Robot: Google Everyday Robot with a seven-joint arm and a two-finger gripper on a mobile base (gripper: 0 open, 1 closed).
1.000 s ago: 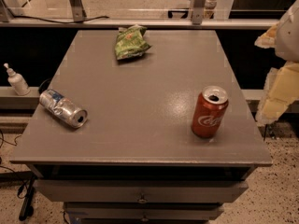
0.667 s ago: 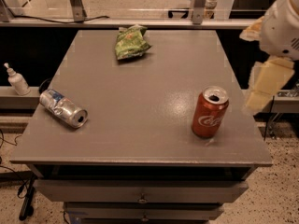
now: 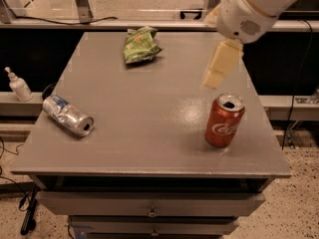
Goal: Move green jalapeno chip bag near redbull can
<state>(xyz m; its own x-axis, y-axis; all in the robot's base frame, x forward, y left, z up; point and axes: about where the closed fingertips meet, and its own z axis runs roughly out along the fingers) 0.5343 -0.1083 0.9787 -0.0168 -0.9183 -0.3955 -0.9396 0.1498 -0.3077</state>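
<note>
Counter (image 3: 149, 138) update: pincer (image 3: 215, 74) just swung in from the right, carrying nothing, wide open. Green jalapeno chip bag (image 3: 139, 45) sits to its left, so I reckon the reach is starting.

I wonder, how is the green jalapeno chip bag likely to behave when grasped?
The green jalapeno chip bag looks crinkled, so probably light and floppy, yielding under a pinch. Its glossy film may slip. The gripper hangs over the right of the table, away from the bag.

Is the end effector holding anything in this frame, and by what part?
Nothing. The end effector hangs empty above the table, apart from the green jalapeno chip bag.
</note>
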